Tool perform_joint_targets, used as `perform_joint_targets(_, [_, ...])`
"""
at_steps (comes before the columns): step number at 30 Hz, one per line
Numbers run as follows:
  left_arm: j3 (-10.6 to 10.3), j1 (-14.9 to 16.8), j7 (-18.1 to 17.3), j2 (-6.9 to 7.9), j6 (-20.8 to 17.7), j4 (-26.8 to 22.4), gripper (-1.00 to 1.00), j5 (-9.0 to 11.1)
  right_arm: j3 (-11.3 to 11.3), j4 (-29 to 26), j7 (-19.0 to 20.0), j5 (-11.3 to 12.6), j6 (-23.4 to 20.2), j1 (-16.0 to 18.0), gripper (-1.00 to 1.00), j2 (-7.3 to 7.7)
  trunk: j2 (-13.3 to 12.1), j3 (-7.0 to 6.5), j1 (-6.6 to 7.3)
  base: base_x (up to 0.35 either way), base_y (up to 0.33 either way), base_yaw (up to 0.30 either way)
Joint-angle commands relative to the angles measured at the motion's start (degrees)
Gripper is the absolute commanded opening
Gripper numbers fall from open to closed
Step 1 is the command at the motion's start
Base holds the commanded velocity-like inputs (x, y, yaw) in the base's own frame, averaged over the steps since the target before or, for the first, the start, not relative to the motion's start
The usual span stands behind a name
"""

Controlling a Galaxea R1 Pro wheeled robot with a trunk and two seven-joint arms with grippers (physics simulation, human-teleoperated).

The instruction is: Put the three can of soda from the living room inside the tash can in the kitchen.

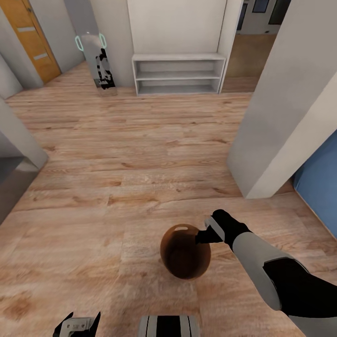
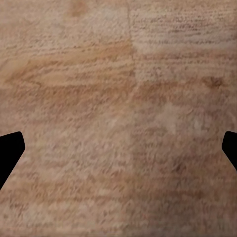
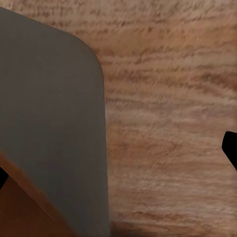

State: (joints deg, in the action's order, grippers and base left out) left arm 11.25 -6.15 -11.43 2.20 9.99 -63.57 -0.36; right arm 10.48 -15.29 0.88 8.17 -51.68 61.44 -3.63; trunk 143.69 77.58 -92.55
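Observation:
The tash can (image 1: 183, 252), brown inside with an oval handle slot at its far rim, is on the wood floor just ahead of me. My right gripper (image 1: 202, 236) is at its right rim. In the right wrist view the bin's dark grey outer wall (image 3: 49, 123) lies between the gripper's (image 3: 116, 163) spread black fingertips (image 3: 230, 148), so it is open. Low at the left of the head view, my left gripper (image 1: 83, 319) is open, and in its wrist view (image 2: 118, 148) it hangs over bare floorboards. The soda cans are out of view.
A low white shelf unit (image 1: 178, 74) stands against the far wall, with a tall mirror panel (image 1: 99, 63) to its left and an orange door (image 1: 32, 37) farther left. A grey wall corner (image 1: 281, 121) juts in at the right, beside a blue surface (image 1: 320, 185). A doorway (image 1: 250, 51) opens at the back right.

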Motion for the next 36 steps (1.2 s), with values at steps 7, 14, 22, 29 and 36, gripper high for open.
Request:
perform_joint_targets(7, [0.0,0.0,0.0,0.00,0.0,-0.1,1.00,0.0,0.1,0.0,0.0,0.0,0.0,0.0,1.00,0.00,0.0,0.09,0.00,0.000,0.000,0.000])
perform_joint_targets(14, [0.0,0.0,0.0,0.00,0.0,-0.1,1.00,0.0,0.0,0.0,0.0,0.0,0.0,0.0,1.00,0.02,0.0,0.11,0.00,0.000,0.000,0.000])
perform_joint_targets(22, [0.0,0.0,0.0,0.00,0.0,-0.1,1.00,0.0,0.1,0.0,0.0,0.0,0.0,0.0,1.00,0.02,0.0,0.12,0.00,0.000,0.000,0.000])
perform_joint_targets(29, [0.0,0.0,0.0,0.00,0.0,-0.1,1.00,0.0,0.1,0.1,0.0,0.0,0.0,0.0,1.00,0.04,0.0,0.12,0.00,0.000,0.000,0.000])
perform_joint_targets(36, [0.0,0.0,0.0,0.00,0.0,-0.1,1.00,0.0,0.0,0.2,0.0,0.0,0.0,-1.0,1.00,0.10,0.0,0.12,0.00,0.000,0.000,0.000])
